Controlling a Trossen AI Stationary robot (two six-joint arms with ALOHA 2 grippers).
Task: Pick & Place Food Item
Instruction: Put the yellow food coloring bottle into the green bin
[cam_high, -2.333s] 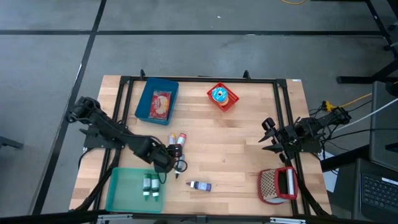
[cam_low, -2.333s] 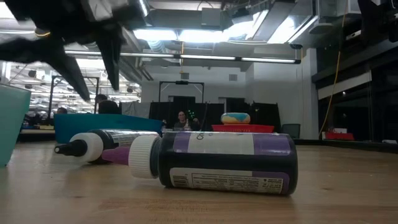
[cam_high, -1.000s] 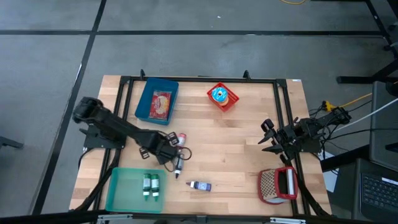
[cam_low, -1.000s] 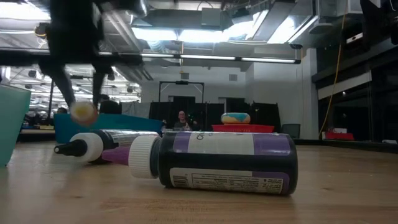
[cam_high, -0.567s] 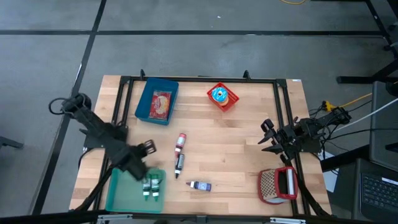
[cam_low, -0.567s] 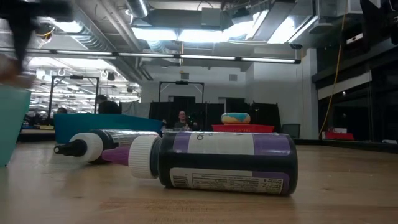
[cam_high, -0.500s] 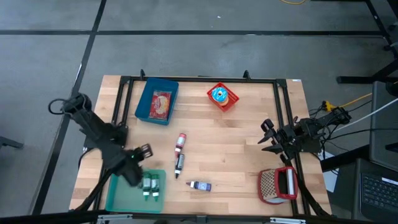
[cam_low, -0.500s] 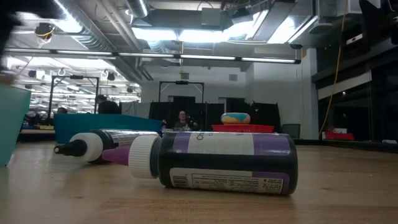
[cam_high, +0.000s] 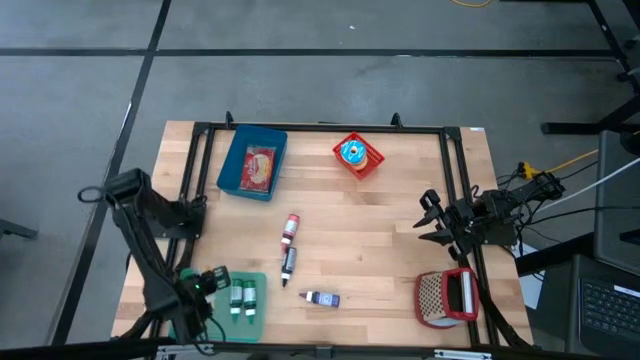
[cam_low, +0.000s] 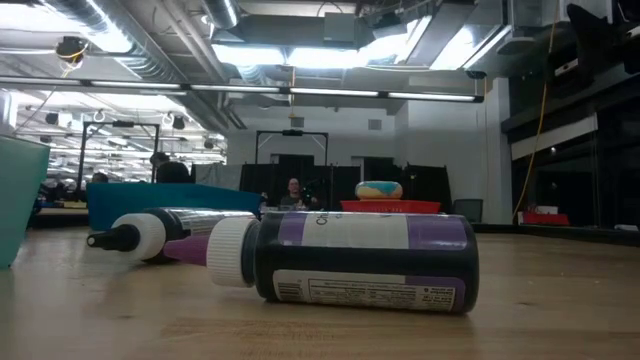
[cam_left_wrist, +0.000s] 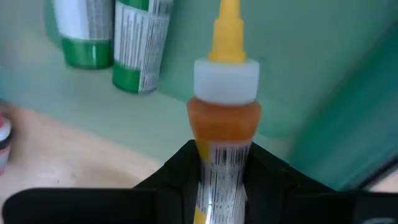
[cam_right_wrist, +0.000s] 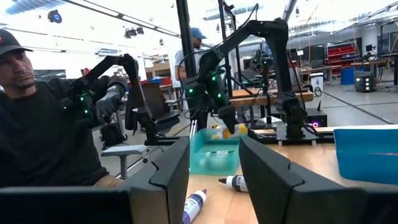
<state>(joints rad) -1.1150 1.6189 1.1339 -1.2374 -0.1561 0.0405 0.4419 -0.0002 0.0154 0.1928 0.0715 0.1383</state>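
Note:
My left gripper (cam_high: 207, 283) is at the table's near left corner, above the teal tray (cam_high: 190, 322), shut on an orange sauce bottle (cam_left_wrist: 224, 118) with a white cap and a yellow nozzle. The right wrist view shows that bottle (cam_right_wrist: 226, 130) hanging above the tray (cam_right_wrist: 214, 158). Two green-labelled bottles (cam_high: 243, 298) lie on the tray's floor. My right gripper (cam_high: 433, 222) waits open at the table's right edge, with nothing between its fingers. My left gripper pinches the bottle's labelled body (cam_left_wrist: 219, 163), just below its orange shoulder, between the two fingers (cam_left_wrist: 180, 171). The fingers come from above, pointing steeply down, and lie across the bottle. The nozzle end sticks out sideways from the fingers over the tray's floor, clear of it.
Three bottles lie mid-table: a red-capped one (cam_high: 291, 226), a dark one (cam_high: 287, 264) and a purple one (cam_high: 322, 298). A blue bin (cam_high: 252, 162) and a red container (cam_high: 357, 155) stand at the far side. A red and white object (cam_high: 447, 297) sits near right. People are beyond the table.
My left gripper has swung from the middle of the table toward its near left corner, carrying the orange bottle clear of the table, and now hangs over the teal tray. The bottles left on the table have not moved.

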